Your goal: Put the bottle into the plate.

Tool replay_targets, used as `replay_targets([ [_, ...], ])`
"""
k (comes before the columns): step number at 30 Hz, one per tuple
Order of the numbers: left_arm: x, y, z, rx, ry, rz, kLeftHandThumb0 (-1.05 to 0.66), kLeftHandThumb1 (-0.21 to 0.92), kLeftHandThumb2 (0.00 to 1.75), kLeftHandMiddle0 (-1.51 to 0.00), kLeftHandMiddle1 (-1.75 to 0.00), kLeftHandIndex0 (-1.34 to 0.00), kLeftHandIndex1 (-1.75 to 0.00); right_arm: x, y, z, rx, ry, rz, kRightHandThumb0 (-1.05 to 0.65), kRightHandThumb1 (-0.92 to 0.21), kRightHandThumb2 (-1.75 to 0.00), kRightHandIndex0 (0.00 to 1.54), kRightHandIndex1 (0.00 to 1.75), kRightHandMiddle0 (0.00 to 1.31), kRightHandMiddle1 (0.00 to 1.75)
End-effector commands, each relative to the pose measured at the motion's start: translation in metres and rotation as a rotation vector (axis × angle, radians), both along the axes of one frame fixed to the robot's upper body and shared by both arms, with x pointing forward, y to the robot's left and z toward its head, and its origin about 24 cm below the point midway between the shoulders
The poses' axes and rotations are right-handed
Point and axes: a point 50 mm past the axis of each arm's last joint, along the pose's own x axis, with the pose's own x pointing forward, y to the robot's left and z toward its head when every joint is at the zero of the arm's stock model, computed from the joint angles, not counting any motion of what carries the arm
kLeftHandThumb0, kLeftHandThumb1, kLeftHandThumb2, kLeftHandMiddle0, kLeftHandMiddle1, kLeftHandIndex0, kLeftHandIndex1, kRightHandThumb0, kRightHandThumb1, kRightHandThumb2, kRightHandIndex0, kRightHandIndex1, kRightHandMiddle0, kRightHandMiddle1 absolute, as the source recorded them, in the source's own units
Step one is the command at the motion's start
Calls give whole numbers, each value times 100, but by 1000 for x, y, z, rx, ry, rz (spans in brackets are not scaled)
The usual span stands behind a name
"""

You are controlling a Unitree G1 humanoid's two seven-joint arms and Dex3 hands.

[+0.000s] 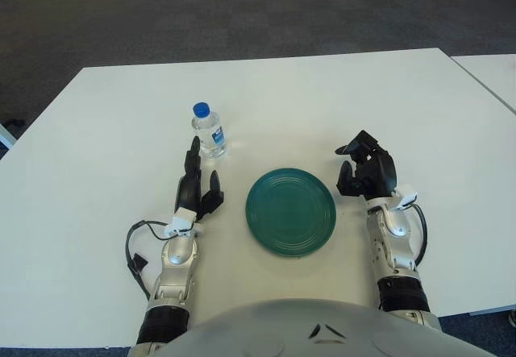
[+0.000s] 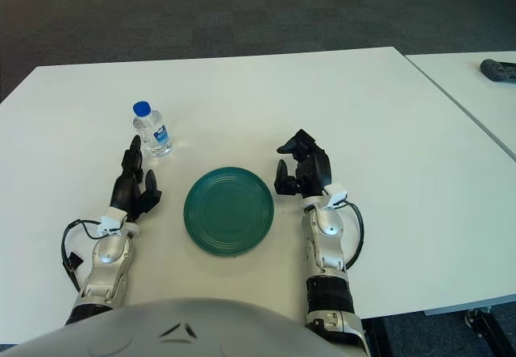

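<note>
A small clear water bottle (image 1: 207, 130) with a blue cap stands upright on the white table (image 1: 322, 91), up and left of a round dark green plate (image 1: 290, 210). My left hand (image 1: 196, 181) is just below the bottle, fingers stretched out and spread, holding nothing. The longest fingertip is beside the bottle's lower left side. My right hand (image 1: 364, 172) shows to the right of the plate, fingers loosely curled and empty. The plate has nothing on it.
A second white table (image 2: 476, 83) stands to the right across a narrow gap, with a dark object (image 2: 498, 70) on it. Dark carpet lies beyond the far edge.
</note>
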Motion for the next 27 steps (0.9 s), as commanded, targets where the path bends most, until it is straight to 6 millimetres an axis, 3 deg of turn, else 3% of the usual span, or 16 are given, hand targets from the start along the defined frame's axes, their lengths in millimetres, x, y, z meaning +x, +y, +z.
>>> replay_targets([
  [1, 0, 2, -7, 17, 45, 9, -105, 92, 74, 0, 0, 0, 0, 4, 0, 6, 8, -25, -7, -1, -4, -154, 75, 175, 79, 147],
  [27, 17, -12, -9, -29, 118, 119, -105, 92, 74, 0, 0, 0, 0, 8, -19, 5, 67, -16, -31, -1, -4, -158, 77, 175, 72, 157],
])
